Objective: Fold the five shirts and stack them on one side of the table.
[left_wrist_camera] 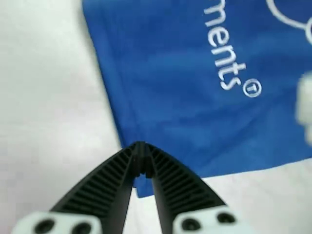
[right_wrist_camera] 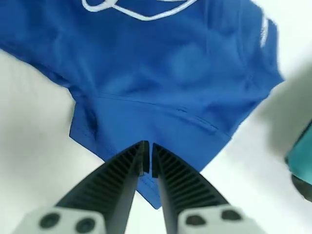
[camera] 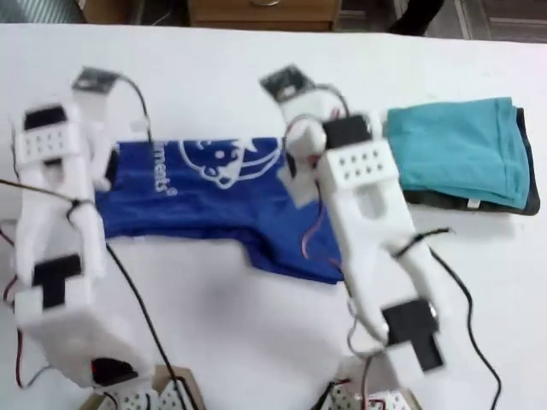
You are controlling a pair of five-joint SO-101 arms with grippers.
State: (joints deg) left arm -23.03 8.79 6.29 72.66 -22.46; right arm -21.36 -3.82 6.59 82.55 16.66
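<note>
High view: shows blue shirt [camera: 205, 201] spread flat across mid-desk [camera: 256, 342], print up, with a sleeve toward the near edge. Shows also teal shirt [camera: 457, 149] folded on top of dark shirt [camera: 530, 203] at the right side of the desk, beyond the blue shirt's right end. Reads as the stack already begun, kept aside to leave folding room.

Left wrist view: shows left hand [left_wrist_camera: 140, 148] closed but empty above the blue shirt's edge, by a corner.

Right wrist view: shows right hand [right_wrist_camera: 147, 148] narrowed to a slit at the hem near the sleeve, holding nothing.

Hovers over both ends at once, probably to lift and fold the cloth evenly. Holds both arms stretched forward and low over the desk, wrists pitched down, hands at opposite ends of the blue shirt.
</note>
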